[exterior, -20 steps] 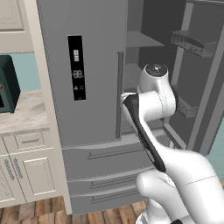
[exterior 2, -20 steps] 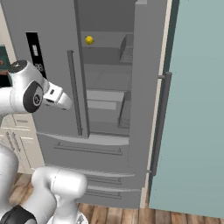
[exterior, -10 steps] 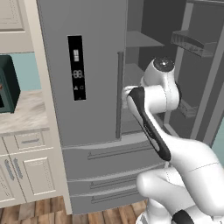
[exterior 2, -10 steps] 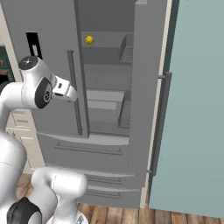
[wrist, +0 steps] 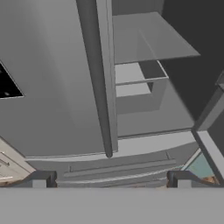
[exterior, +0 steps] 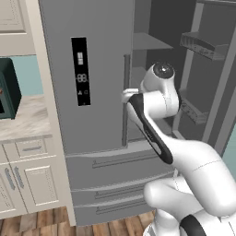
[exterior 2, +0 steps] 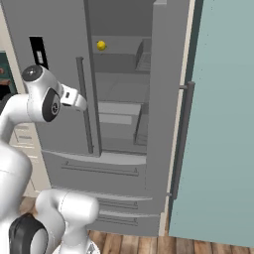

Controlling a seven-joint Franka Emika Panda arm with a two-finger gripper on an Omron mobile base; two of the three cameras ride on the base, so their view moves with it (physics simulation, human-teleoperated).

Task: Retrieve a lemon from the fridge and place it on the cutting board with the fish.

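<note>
We found the fridge [exterior 2: 124, 149] right door open, the lemon [exterior 2: 101, 45] on an upper shelf, jaws spread wide, holding nothing.

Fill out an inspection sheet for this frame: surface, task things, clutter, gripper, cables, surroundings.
Surface: fridge shelf, grey, carrying the lemon.
Job's things: lemon on the upper shelf, towards the left; fridge with right door swung open, left door shut; cutting board nothing seen.
Clutter: nothing seen.
Gripper: gripper open, empty, in front of the left door's bar handle, well below the lemon.
Cables: nothing seen.
Surroundings: cream cabinets, marble counter, dark green appliance, wood floor, teal wall.
</note>
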